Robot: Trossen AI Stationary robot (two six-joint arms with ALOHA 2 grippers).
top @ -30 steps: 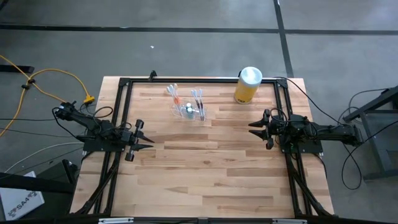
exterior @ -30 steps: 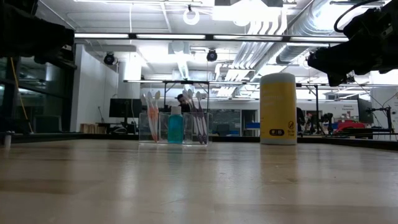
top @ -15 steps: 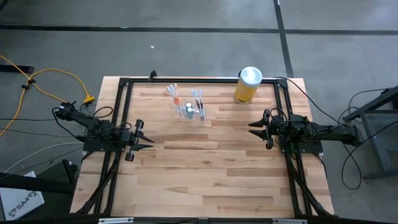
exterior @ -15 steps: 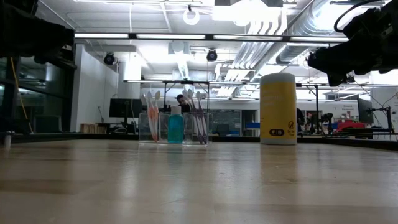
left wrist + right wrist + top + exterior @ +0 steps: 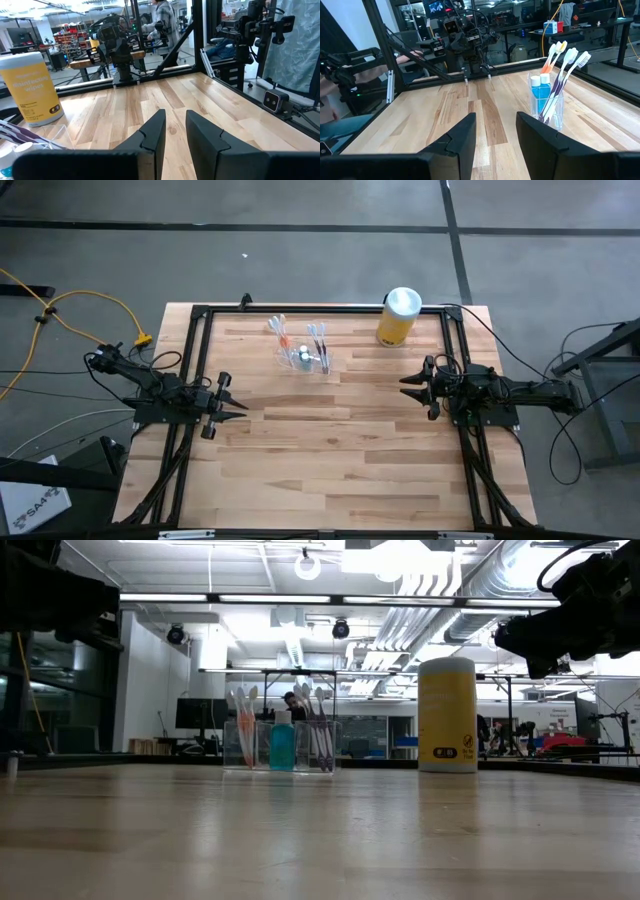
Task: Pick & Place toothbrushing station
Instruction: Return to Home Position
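The toothbrushing station (image 5: 305,352) is a small clear plastic holder. It stands upright on its base on the wooden table, left of centre in the far half. Several toothbrushes and a blue bottle stick up out of it (image 5: 281,744) (image 5: 549,102). My left gripper (image 5: 233,401) hovers open near the table's left edge, level, nearer than the station (image 5: 22,145). My right gripper (image 5: 404,388) hovers open near the right edge, pointing level toward the left. In both wrist views the gap between the fingers (image 5: 175,115) (image 5: 496,117) is empty.
A yellow wipes canister (image 5: 398,317) with a white lid stands upright at the far right (image 5: 447,715) (image 5: 30,87). A black frame (image 5: 320,309) runs along the table's far, left and right edges. A person (image 5: 162,20) stands in the room beyond.
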